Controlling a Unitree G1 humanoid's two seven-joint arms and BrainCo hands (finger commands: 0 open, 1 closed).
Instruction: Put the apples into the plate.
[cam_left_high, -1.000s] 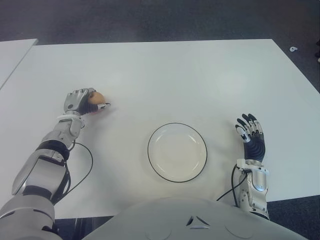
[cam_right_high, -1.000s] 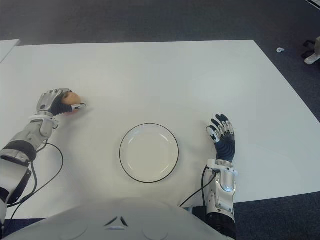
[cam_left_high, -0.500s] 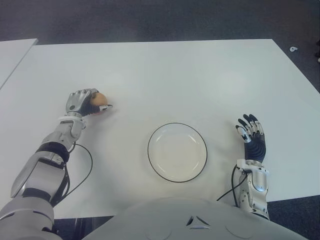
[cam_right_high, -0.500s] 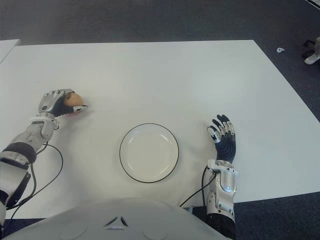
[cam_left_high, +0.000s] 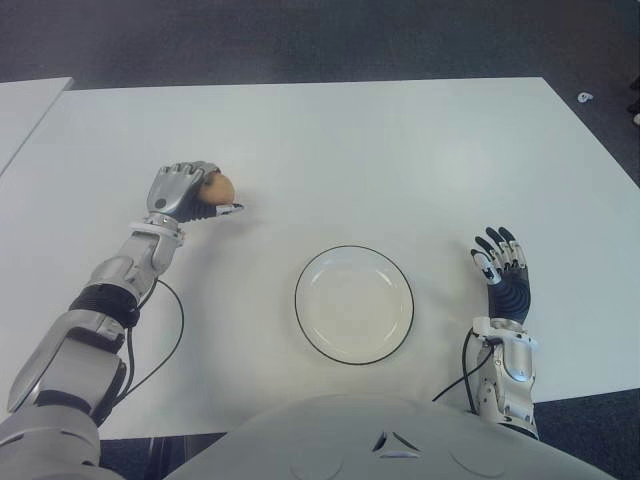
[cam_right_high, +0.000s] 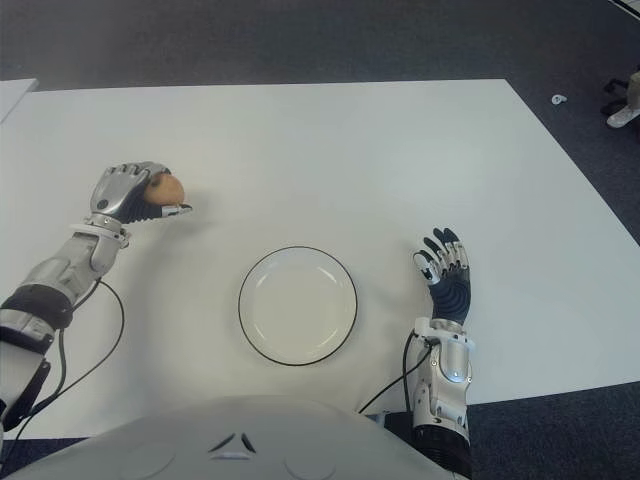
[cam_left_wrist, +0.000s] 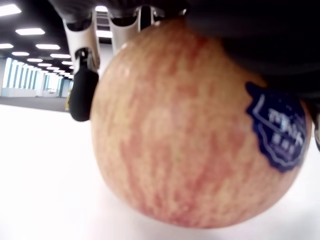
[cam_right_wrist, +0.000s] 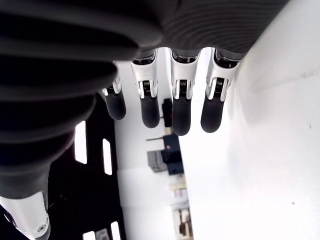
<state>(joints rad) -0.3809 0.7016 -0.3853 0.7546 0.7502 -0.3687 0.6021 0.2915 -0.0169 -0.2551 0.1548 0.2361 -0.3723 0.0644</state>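
My left hand (cam_left_high: 190, 192) is curled around a yellow-red apple (cam_left_high: 219, 187) at the left of the white table (cam_left_high: 330, 150). In the left wrist view the apple (cam_left_wrist: 195, 130) fills the picture, with a blue sticker (cam_left_wrist: 280, 127) on its skin and fingers (cam_left_wrist: 82, 92) wrapped over it. It sits just above the table surface. The white plate (cam_left_high: 354, 304) with a dark rim lies near the table's front middle, to the right of the apple and holding nothing. My right hand (cam_left_high: 503, 268) shows right of the plate, fingers (cam_right_wrist: 181, 107) straight and spread.
A black cable (cam_left_high: 170, 335) loops on the table beside my left forearm. A second white table (cam_left_high: 25, 110) edges in at far left. Dark carpet (cam_left_high: 300, 40) lies beyond the far edge, with a small white object (cam_left_high: 586, 97) on it at the right.
My left hand has moved right and slightly away from me, carrying the apple closer to the plate. The right hand has not moved.
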